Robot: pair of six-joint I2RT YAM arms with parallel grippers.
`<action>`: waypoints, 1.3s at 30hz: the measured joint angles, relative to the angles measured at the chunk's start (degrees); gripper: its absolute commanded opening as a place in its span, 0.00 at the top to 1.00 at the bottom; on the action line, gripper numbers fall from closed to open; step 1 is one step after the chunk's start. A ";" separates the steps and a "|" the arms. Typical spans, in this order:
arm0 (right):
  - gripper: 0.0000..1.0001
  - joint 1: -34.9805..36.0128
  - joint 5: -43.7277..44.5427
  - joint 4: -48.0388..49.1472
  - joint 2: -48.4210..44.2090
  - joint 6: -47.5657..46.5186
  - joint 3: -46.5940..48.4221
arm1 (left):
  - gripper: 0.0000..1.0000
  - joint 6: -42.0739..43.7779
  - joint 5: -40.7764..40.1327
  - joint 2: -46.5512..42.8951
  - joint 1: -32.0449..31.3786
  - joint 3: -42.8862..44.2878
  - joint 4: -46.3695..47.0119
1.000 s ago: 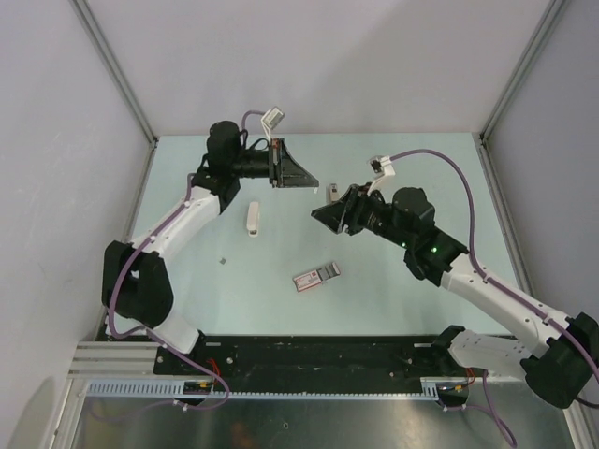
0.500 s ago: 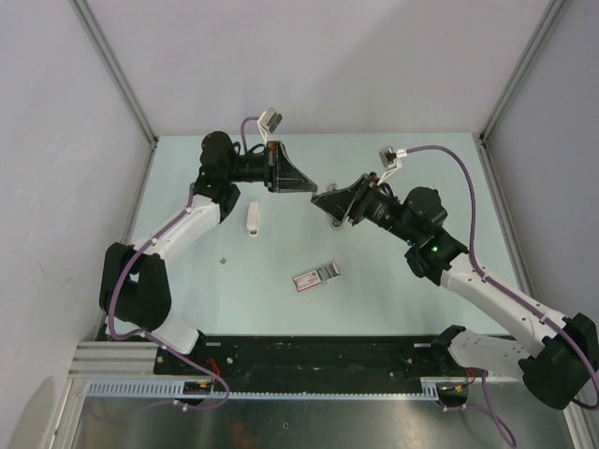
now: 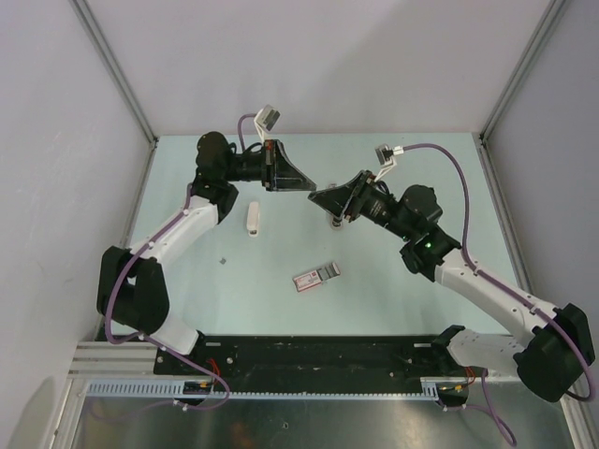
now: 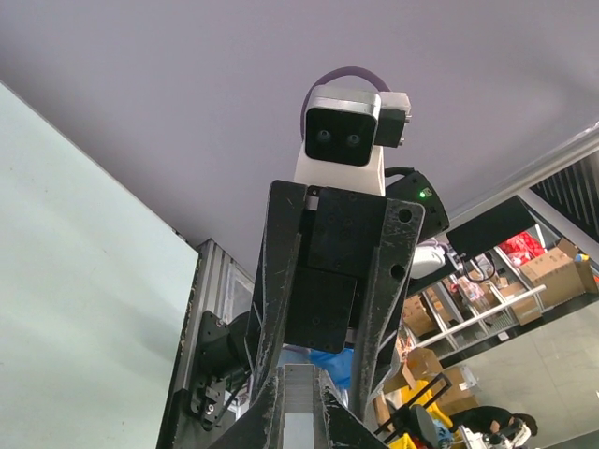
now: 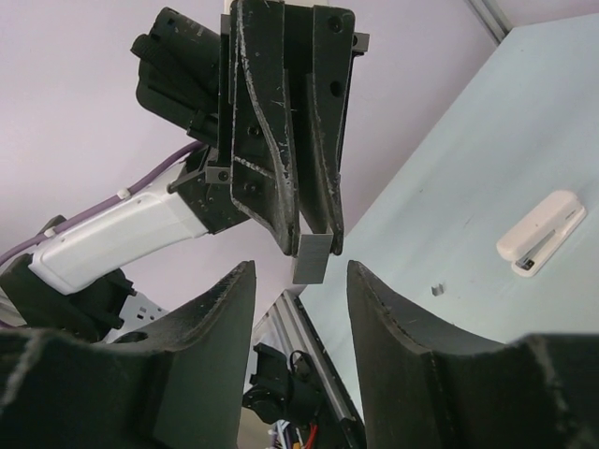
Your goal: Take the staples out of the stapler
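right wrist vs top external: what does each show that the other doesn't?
Only right wrist: a grey metal strip pinched at the fingertips of the left gripper; from above it is too small to make out.
Only top external: the pink-and-grey packet, lying nearer the arm bases.
Both: the white stapler lying on the table, a small grey bit near it, and the left gripper.
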 measured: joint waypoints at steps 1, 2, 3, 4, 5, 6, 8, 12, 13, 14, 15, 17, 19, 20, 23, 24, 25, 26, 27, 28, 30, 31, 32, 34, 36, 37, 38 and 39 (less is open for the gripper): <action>0.54 0.00 -0.04 0.15 0.20 0.13 0.00 | 1.00 0.00 0.00 -0.02 0.00 -0.02 0.09; 0.55 0.00 -0.09 0.28 0.42 0.24 0.00 | 1.00 0.00 0.00 -0.04 0.00 -0.11 0.28; 0.56 0.00 -0.17 0.42 0.61 0.42 0.00 | 1.00 0.00 -0.02 -0.09 0.00 -0.26 0.35; 0.58 0.00 -0.20 0.59 0.83 0.48 0.00 | 1.00 -0.02 -0.02 -0.09 0.00 -0.44 0.37; 0.60 0.00 -0.20 0.68 0.96 0.68 0.00 | 1.00 -0.02 0.00 -0.09 0.00 -0.63 0.39; 0.62 0.00 -0.20 0.81 1.07 0.92 -0.02 | 1.00 -0.02 -0.02 -0.09 0.00 -0.83 0.39; 0.66 0.00 -0.20 1.03 1.29 1.25 -0.13 | 1.00 -0.26 -0.02 -0.09 0.02 -0.98 0.39; 0.75 -0.07 -0.22 1.49 1.70 1.51 -0.26 | 1.00 -0.35 -0.13 -0.15 0.02 -1.07 0.63; 0.78 -0.07 -0.20 1.46 1.70 1.53 -0.35 | 1.00 -0.37 -0.13 -0.17 0.02 -1.09 0.74; 0.80 -0.11 -0.28 1.49 1.70 1.70 -0.39 | 0.99 -0.31 -0.17 -0.24 0.02 -1.09 0.76; 0.82 -0.11 -0.33 1.77 1.70 1.90 -0.42 | 0.97 -0.28 -0.24 -0.26 0.07 -1.16 0.79; 0.85 -0.11 -0.33 1.84 1.70 1.99 -0.48 | 0.93 -0.24 -0.24 -0.42 0.11 -1.31 0.85; 0.88 -0.11 -0.35 1.84 1.70 2.25 -0.48 | 0.88 -0.24 -0.22 -0.59 0.13 -1.49 0.87; 0.90 -0.11 -0.35 1.84 1.70 2.27 -0.48 | 0.84 -0.24 -0.22 -0.68 0.13 -1.57 0.94; 0.92 -0.11 -0.33 1.66 1.68 2.27 -0.48 | 0.66 -0.13 -0.22 -0.87 0.15 -1.86 1.03; 0.92 -0.11 -0.35 1.68 1.68 2.27 -0.48 | 0.58 0.02 -0.26 -0.90 0.15 -1.92 1.09; 0.93 -0.11 -0.33 1.62 1.68 2.23 -0.48 | 0.51 0.17 -0.22 -0.90 0.15 -2.03 1.22; 0.93 -0.09 -0.37 1.53 1.68 2.14 -0.48 | 0.46 0.28 -0.22 -0.90 0.13 -2.16 1.22; 0.93 -0.11 -0.26 1.22 1.68 1.90 -0.48 | 0.43 0.44 -0.11 -0.90 0.13 -2.21 1.11; 0.93 -0.11 -0.20 0.70 1.62 1.62 -0.48 | 0.41 0.44 -0.04 -0.90 0.28 -2.34 1.09; 0.94 -0.11 0.09 -1.86 1.29 0.66 -0.48 | 0.39 0.83 0.07 -0.92 0.76 -2.36 1.07; 0.94 -0.11 0.24 -3.34 1.05 -0.02 -0.50 | 0.39 1.14 0.09 -0.96 1.18 -2.36 1.01; 0.94 -0.11 0.66 -5.99 0.57 -0.96 -0.50 | 0.33 1.51 0.11 -1.03 1.86 -2.36 0.96; 0.94 0.11 1.77 -10.73 -0.42 -3.06 -0.50 | 0.24 2.78 0.00 -1.36 3.56 -2.36 0.55; 0.94 0.85 4.22 -16.33 -1.44 -5.73 -0.50 | 0.21 5.51 -0.22 -1.99 5.75 -2.34 -1.38; 0.95 1.46 5.42 -19.15 -1.75 -7.02 -0.50 | 0.20 8.09 -0.48 -2.47 6.67 -2.23 -3.72; 0.95 2.23 6.67 -21.81 -1.81 -8.31 -0.50 | 0.20 11.76 -1.05 -2.95 7.41 -1.88 -7.58; 0.95 2.89 7.78 -23.91 -1.68 -9.35 -0.50 | 0.20 15.54 -1.97 -3.28 7.87 -1.29 -11.45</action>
